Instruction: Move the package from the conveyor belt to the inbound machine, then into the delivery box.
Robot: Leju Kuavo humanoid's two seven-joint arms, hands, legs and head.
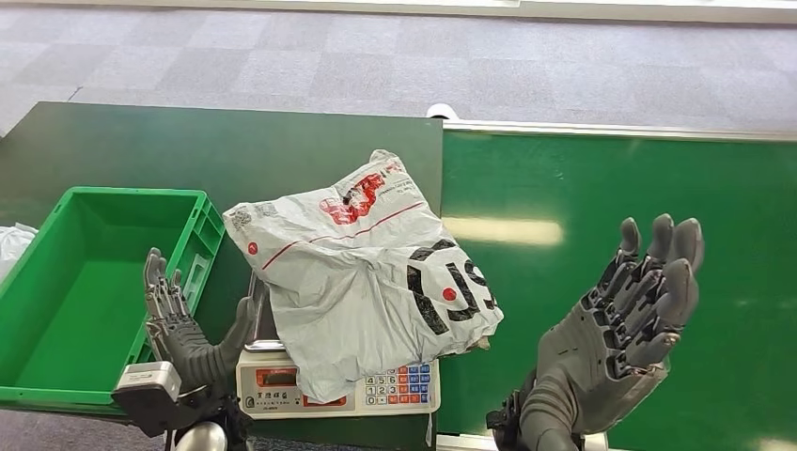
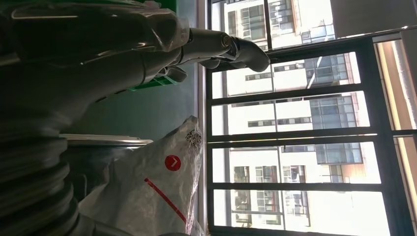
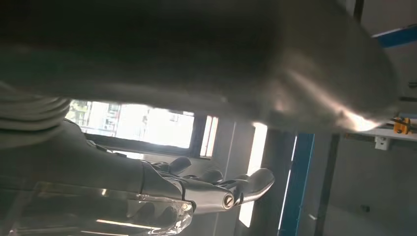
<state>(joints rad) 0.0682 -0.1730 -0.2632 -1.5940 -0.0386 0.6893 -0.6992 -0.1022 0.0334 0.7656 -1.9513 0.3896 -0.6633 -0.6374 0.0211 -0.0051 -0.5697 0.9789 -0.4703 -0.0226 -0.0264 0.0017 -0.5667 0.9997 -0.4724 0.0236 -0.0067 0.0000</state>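
We see the package [image 1: 362, 272] lying on the scale [image 1: 338, 385], between our spread, empty left hand [image 1: 183, 334] and spread, empty right hand [image 1: 620, 329], touching neither.

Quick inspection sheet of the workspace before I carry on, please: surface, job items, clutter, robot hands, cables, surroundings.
Surface: dark green table on the left, bright green belt on the right.
Job's things: grey package lies on the scale, covering most of it and hanging over its edges; green box sits left of the scale, nothing seen inside.
Clutter: a white bag edge left of the box.
Robot hands: left robot hand open, raised between box and package; right robot hand open, raised over the belt. Neither holds anything.
Cables: nothing seen.
Surroundings: grey carpet beyond the table; windows in the left wrist view.
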